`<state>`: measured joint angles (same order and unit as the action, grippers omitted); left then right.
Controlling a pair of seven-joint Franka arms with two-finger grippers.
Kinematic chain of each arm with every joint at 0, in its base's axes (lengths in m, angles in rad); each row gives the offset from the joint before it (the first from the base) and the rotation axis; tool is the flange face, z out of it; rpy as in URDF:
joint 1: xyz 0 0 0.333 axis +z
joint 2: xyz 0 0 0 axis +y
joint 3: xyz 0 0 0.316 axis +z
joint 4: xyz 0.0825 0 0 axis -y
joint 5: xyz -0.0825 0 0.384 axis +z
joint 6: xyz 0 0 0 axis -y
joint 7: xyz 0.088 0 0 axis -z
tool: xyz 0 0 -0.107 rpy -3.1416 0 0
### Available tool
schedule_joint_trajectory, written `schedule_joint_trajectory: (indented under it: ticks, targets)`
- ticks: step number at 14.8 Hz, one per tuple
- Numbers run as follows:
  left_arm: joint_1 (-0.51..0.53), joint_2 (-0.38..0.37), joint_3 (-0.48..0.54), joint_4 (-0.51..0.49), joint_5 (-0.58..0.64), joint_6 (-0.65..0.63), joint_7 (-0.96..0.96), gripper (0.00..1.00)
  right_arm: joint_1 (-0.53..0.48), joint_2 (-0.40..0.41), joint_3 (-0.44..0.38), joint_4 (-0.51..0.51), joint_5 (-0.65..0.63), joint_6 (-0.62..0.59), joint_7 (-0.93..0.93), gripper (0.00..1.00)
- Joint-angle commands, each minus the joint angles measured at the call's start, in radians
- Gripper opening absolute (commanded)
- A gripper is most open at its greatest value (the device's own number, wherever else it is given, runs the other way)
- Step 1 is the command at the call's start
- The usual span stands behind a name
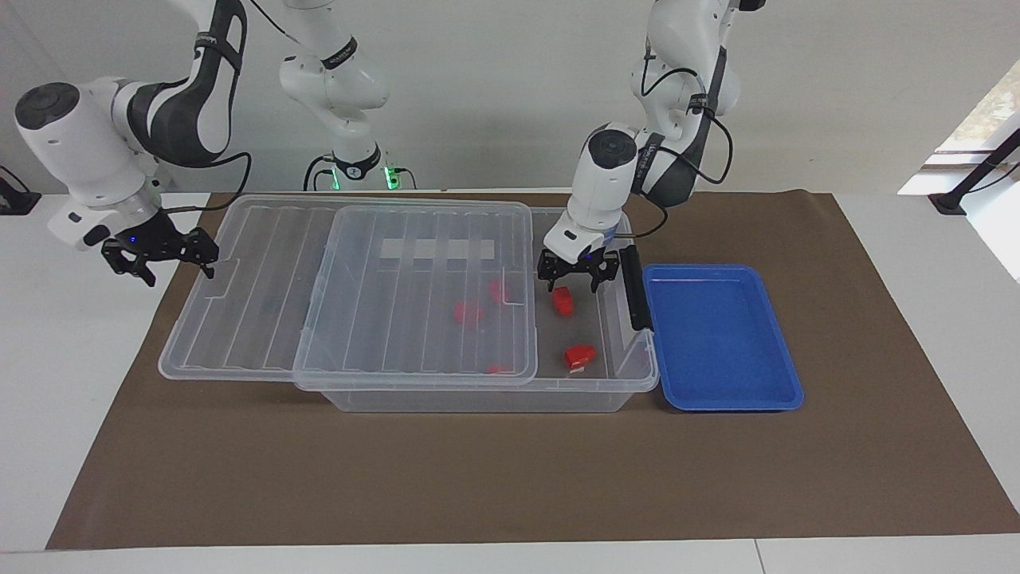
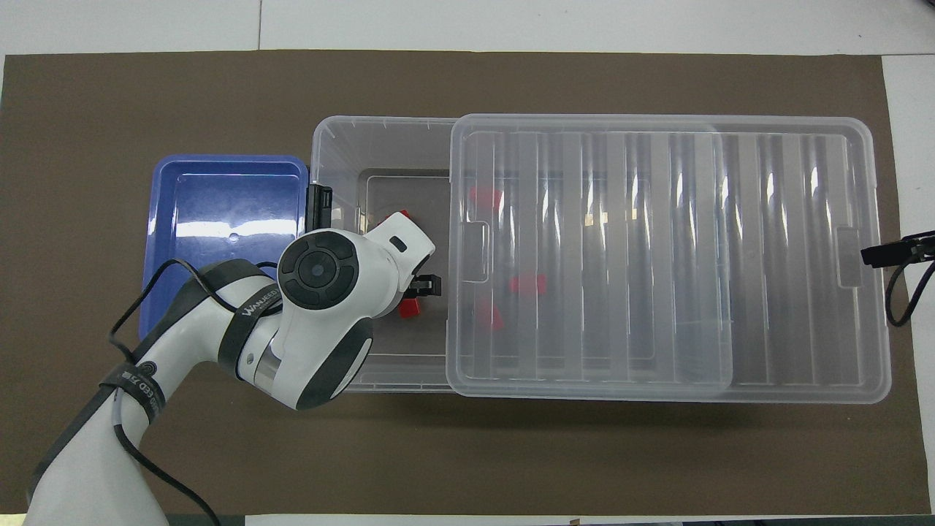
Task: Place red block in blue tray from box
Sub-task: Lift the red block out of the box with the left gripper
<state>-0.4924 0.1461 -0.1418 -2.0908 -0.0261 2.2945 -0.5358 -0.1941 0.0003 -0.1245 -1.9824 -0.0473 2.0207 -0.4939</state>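
The box (image 1: 478, 396) is a clear bin with its ribbed lid (image 1: 343, 295) slid toward the right arm's end, so the end beside the blue tray (image 1: 721, 335) is uncovered. Two red blocks lie in that uncovered part. My left gripper (image 1: 570, 285) hangs open just over the red block (image 1: 563, 300) nearer the robots, its fingers apart and not closed on it. The other red block (image 1: 579, 356) lies farther from the robots. In the overhead view the left arm hides most of the left gripper (image 2: 420, 288); the red block (image 2: 410, 308) peeks out beside it. The blue tray (image 2: 219, 190) holds nothing.
Three more red blocks (image 1: 468, 312) show through the lid. A black latch clip (image 1: 635, 291) sits on the box wall facing the tray. My right gripper (image 1: 159, 251) waits at the lid's end toward the right arm. A brown mat (image 1: 510, 470) covers the table.
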Motion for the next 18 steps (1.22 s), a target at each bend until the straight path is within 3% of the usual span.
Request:
schedule_joint_trajectory:
  ticks: [1, 3, 4, 5, 6, 7, 12, 15, 18]
  targets:
    - [-0.028, 0.039, 0.014, -0.032, 0.009, 0.075, -0.039, 0.92, -0.027, -0.011, 0.006, -0.019, -0.019, 0.024, -0.046, 1.0]
    - [-0.029, 0.044, 0.014, -0.038, 0.011, 0.108, -0.041, 0.91, -0.027, -0.011, 0.006, -0.021, -0.019, 0.023, -0.049, 1.0]
    - [-0.029, 0.044, 0.014, -0.04, 0.011, 0.108, -0.041, 0.85, -0.027, -0.011, 0.006, -0.019, -0.019, 0.023, -0.049, 1.0]
    - [-0.031, 0.043, 0.014, -0.043, 0.011, 0.106, -0.055, 0.64, -0.027, -0.011, 0.006, -0.019, -0.019, 0.023, -0.051, 1.0]
    - [-0.034, 0.04, 0.016, -0.044, 0.011, 0.094, -0.091, 0.08, -0.028, -0.011, 0.006, -0.019, -0.019, 0.021, -0.051, 1.0]
    - [-0.041, 0.038, 0.016, -0.046, 0.018, 0.088, -0.104, 0.0, -0.028, -0.011, 0.005, -0.019, -0.019, 0.023, -0.051, 1.0]
    - [-0.046, 0.018, 0.019, -0.048, 0.044, 0.033, -0.13, 0.0, -0.028, -0.011, 0.005, -0.018, -0.02, 0.02, -0.052, 1.0]
    - [-0.035, -0.083, 0.018, -0.04, 0.046, -0.067, -0.13, 0.0, -0.019, -0.002, 0.005, 0.02, -0.019, -0.02, -0.046, 1.0]
    - [-0.031, -0.155, 0.024, 0.024, 0.044, -0.188, -0.131, 0.0, 0.008, 0.023, 0.014, 0.135, -0.016, -0.141, 0.0, 1.0]
